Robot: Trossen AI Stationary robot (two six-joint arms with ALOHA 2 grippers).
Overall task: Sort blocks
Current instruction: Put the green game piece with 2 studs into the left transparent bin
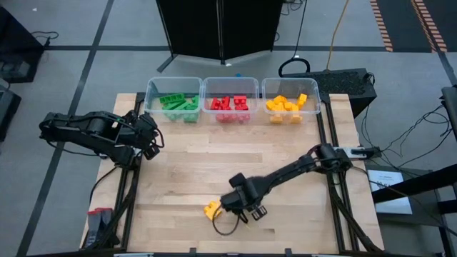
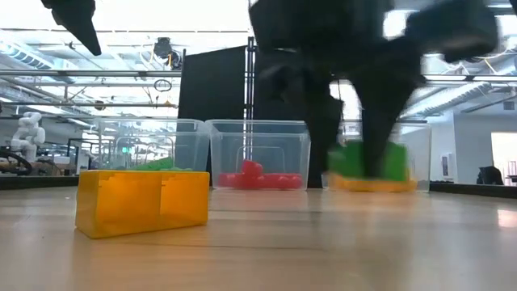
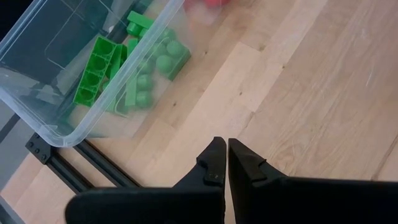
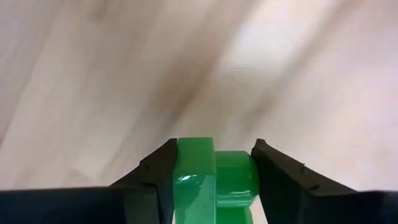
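My right gripper is near the table's near edge and is shut on a green studded block. One yellow block lies flat on the wood just left of it, large in the low view. My left gripper is shut and empty. It hovers over the table's left side, near the bin of green blocks. Other green blocks, red blocks and yellow blocks lie in three clear bins. My right gripper pinches the green block between its two fingers, one on each side face. A stud points toward one finger. The fingers come from above, pointing down. The block looks lifted clear of the table in the low view.
Three clear bins stand in a row along the far edge: the left one holds green, the middle one red, the right one yellow. Bare wood lies between the bins and the grippers. A black cabinet stands beyond the table.
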